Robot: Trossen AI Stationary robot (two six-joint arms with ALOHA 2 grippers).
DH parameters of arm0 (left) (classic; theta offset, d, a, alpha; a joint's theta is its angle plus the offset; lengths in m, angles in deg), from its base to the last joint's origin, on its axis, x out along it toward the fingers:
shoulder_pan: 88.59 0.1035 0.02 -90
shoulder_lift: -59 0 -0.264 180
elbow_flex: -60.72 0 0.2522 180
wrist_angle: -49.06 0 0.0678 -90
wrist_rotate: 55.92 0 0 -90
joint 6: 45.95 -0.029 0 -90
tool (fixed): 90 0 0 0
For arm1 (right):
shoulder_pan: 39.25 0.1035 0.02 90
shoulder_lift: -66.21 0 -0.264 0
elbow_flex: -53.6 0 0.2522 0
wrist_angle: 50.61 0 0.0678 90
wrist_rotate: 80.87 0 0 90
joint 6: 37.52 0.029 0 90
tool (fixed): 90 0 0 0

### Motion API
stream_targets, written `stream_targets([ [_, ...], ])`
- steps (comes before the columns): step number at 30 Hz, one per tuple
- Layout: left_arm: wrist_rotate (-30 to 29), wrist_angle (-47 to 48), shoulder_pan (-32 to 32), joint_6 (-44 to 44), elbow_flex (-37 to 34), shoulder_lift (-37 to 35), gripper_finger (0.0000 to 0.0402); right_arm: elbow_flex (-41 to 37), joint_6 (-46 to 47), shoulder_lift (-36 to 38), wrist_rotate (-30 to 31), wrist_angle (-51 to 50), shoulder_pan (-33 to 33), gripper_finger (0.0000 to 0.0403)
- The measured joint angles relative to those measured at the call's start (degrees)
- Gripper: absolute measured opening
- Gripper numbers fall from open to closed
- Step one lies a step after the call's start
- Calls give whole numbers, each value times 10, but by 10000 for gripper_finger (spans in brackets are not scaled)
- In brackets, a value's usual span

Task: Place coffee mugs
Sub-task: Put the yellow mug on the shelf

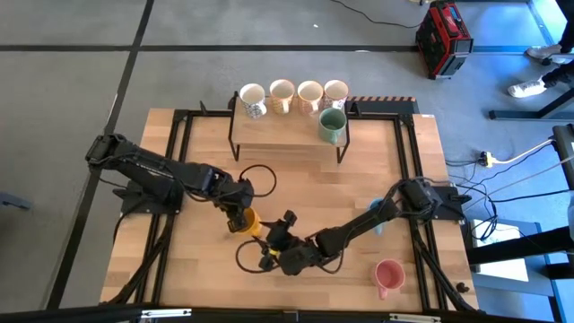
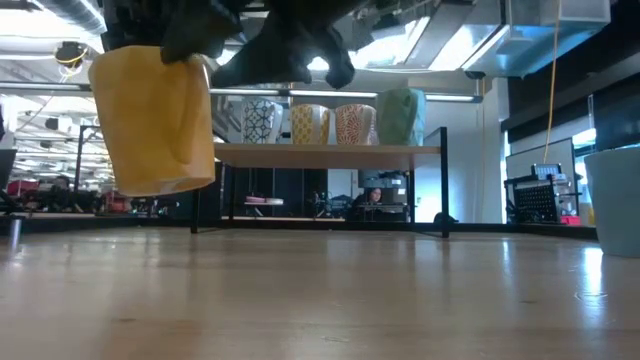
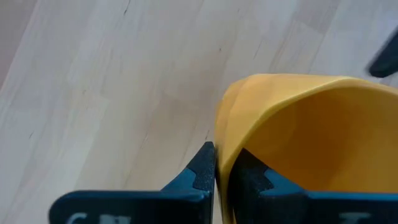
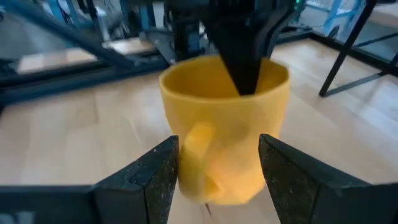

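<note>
While the left gripper [image 1: 240, 219] is clenching its fingers [image 3: 198, 171] on the rim of the orange mug [image 4: 225, 127], one inside and one outside the wall, the mug is hanging clear of the bench [image 1: 305, 184]. Facing it, the right gripper [image 4: 217, 165] is holding its fingers released, the mug's handle sitting between them, untouched.

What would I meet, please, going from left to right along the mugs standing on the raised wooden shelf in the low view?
Black-and-white patterned ceramic mug → cream mug with yellowish pattern → cream mug with reddish pattern → plain green ceramic mug, all on the shelf.
</note>
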State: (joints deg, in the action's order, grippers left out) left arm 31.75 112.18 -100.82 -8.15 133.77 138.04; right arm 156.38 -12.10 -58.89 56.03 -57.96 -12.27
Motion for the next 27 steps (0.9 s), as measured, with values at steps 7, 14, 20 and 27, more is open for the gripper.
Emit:
stream_targets([
  [7, 1, -2, 0, 1, 0, 0, 18, 20, 33, -13, 0, -38, -4, 187],
  [14, 0, -5, 0, -3, 0, 0, 18, 20, 39, -13, -31, -41, -4, 96],
  [20, 0, -6, 1, -1, 0, 0, 18, 20, 17, -13, -35, -47, -4, 23],
  [27, 6, -8, 0, -12, 0, 0, 61, 18, 18, -13, -54, -55, -4, 23],
])
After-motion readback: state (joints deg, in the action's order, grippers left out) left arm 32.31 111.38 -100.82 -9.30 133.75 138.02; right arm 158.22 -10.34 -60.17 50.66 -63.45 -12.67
